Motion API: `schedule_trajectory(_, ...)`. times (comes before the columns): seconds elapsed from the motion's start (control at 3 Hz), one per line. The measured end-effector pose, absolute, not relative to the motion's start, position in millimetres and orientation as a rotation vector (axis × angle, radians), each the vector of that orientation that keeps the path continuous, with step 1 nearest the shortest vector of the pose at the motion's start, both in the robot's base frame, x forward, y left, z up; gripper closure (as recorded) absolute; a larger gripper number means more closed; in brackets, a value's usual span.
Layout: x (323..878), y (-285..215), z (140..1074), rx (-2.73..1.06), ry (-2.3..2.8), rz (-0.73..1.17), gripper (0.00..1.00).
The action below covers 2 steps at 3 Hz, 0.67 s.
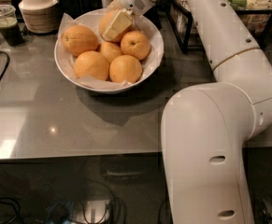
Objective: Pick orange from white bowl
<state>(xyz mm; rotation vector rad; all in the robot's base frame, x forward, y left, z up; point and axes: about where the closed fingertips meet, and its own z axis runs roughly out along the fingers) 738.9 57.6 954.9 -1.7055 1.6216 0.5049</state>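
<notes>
Arm (229, 36) reached over table (42, 120) to white bowl (157, 48). Orange (106, 20) sat at the bowl's back, gripper (118, 26) on it, part open; hold, couldn't tell. Likely firm, lightish, with a grippy peel: clamp across the middle.

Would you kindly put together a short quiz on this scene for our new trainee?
1. True or false: the hand is at the back of the white bowl, against the largest orange.
2. How many oranges lie in the bowl in all?
3. What stands on the table behind and to the left of the bowl? A) a stack of disposable bowls B) a kettle C) a laptop

Key: 1 true; 2 six; 3 A.
</notes>
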Motion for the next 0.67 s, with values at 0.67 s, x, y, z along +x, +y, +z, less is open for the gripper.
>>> schedule_trajectory(0.67,742.7,26.6,949.7,-1.656,1.723,0.391,0.29)
